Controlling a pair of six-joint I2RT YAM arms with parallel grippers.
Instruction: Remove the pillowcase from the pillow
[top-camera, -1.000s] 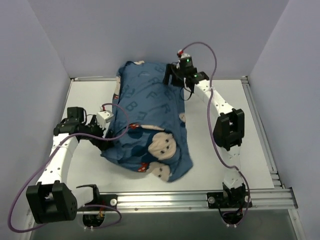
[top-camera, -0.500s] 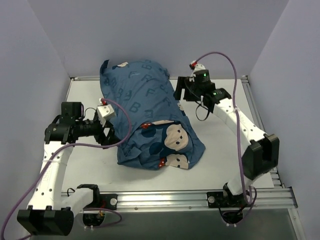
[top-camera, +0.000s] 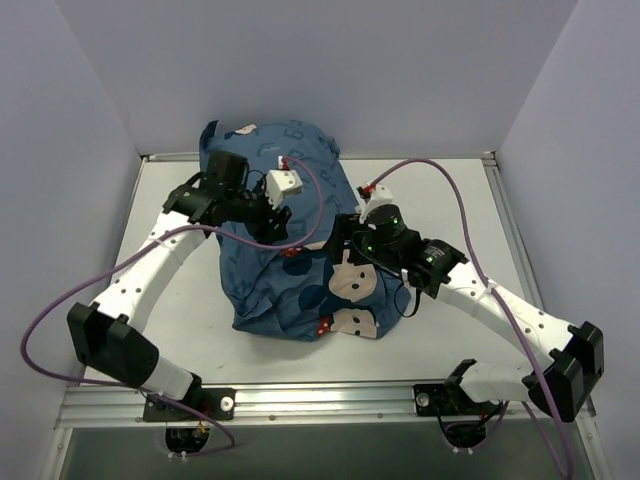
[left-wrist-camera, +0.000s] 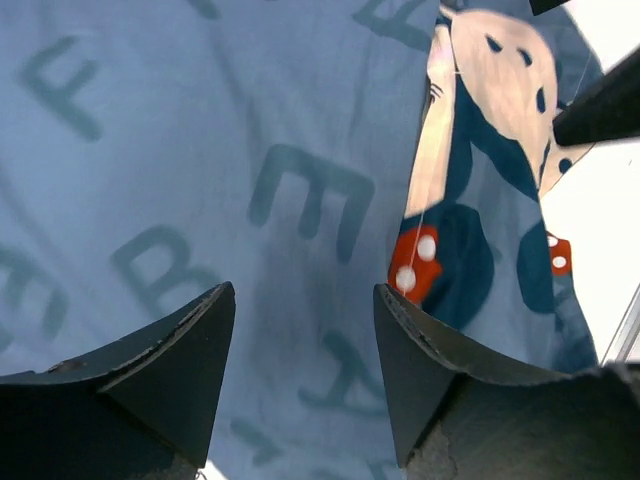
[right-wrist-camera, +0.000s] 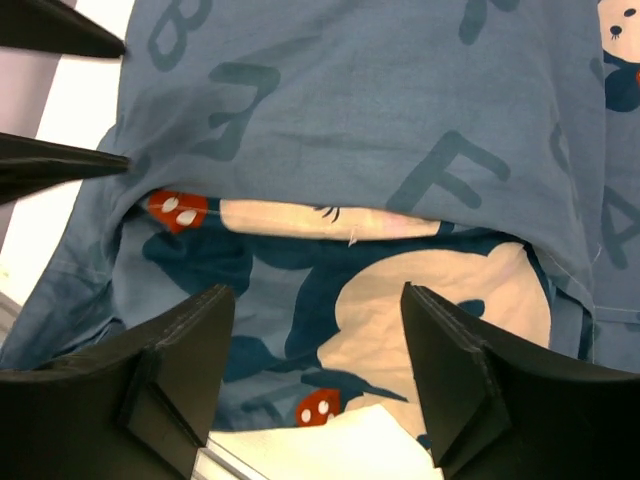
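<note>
At table (top-camera: 450, 200) centre, toward 11 o'clock: 1 blue pillowcase (top-camera: 270, 290), pillow hidden inside. Left gripper (left-wrist-camera: 302, 290) and right gripper (right-wrist-camera: 318, 290) hover over its middle, both unclenched, grasping nothing. Best next: pinch only the loose overlapping flap (right-wrist-camera: 330, 170), 1 layer, not stuffing.

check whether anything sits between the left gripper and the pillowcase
Nothing visible does: the left gripper hangs open directly over the pillowcase, only air between them, with the right gripper off to one side.
</note>
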